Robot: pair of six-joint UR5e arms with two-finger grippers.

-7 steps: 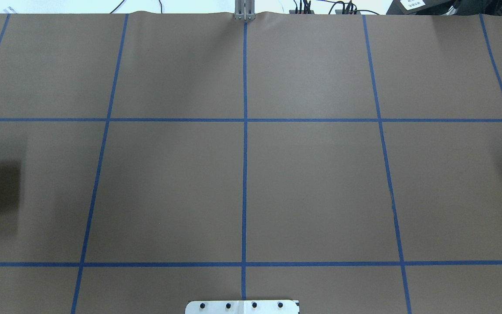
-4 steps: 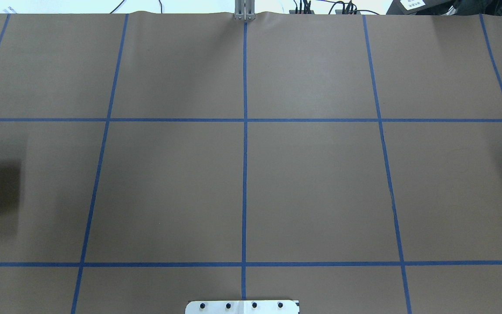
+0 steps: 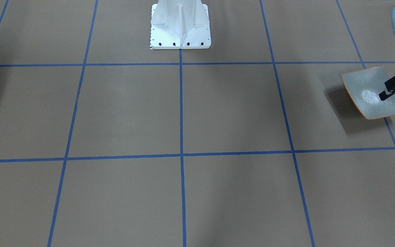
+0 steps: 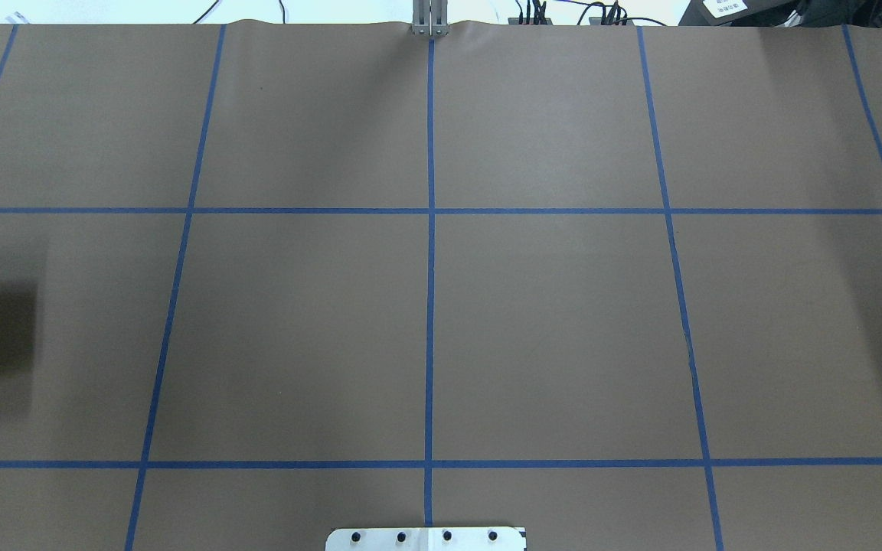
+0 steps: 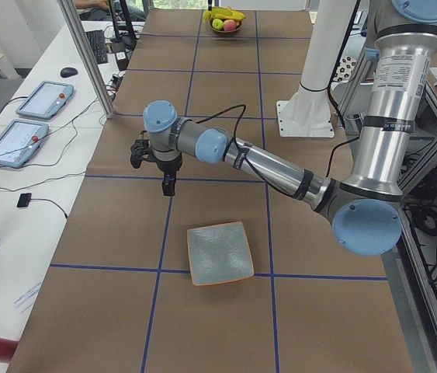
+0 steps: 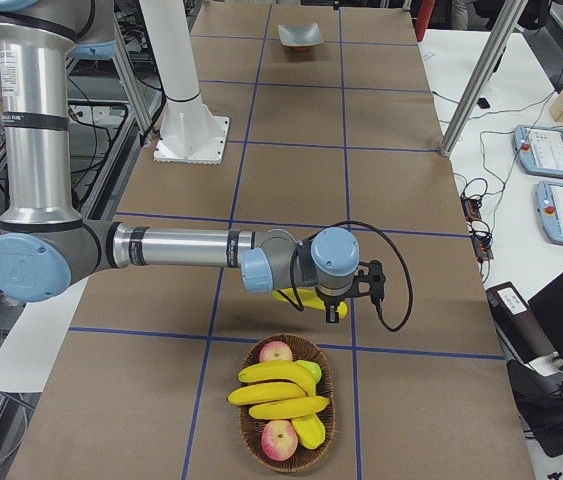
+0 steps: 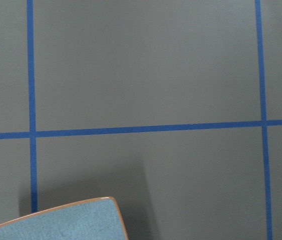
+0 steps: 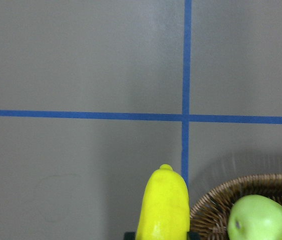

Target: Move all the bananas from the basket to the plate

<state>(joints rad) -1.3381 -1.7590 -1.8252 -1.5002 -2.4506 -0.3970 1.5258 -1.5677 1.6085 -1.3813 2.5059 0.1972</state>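
Gripped banana [image 8: 163, 207] in right wrist view, outside overhead view

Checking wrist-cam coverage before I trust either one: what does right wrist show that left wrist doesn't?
Only right wrist: a yellow banana rising from the bottom edge, the woven basket rim at lower right, and a green apple inside it.
Only left wrist: one corner of the plate with its orange rim, at the bottom left.
Both: the brown table crossed by blue tape lines.
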